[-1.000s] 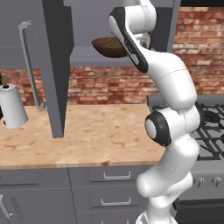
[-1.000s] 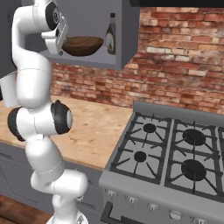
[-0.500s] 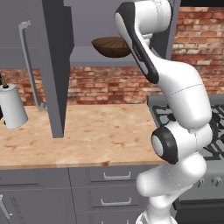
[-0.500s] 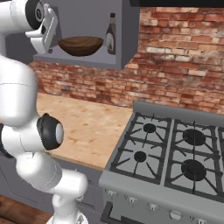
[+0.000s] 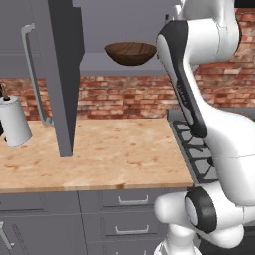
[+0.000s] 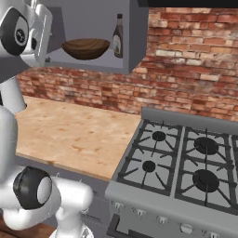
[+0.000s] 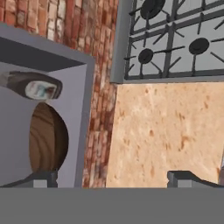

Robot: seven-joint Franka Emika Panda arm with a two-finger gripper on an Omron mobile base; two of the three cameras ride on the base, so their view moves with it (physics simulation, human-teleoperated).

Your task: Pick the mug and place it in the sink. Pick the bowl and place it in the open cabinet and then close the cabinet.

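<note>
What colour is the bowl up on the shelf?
Dark brown wood grain; the bowl shows best in the right base view.

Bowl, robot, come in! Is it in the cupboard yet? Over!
Gripper open, holding nothing. Bowl sits on the cabinet shelf beside a bottle. Cabinet door open, nothing blocking it.

The white arm rises from its base in a tall S, dark elbow joint low and the forearm climbing steeply to a wrist held high overhead. In the hand view the gripper (image 7: 113, 177) has its jaws spread wide, one dark fingertip (image 7: 43, 177) at the lower left and the other at the lower right, with nothing between them. The hand is rolled onto its side, so the room appears turned a quarter round. In the right base view the hand sits at the upper left, its flat white housing facing outward.
</note>
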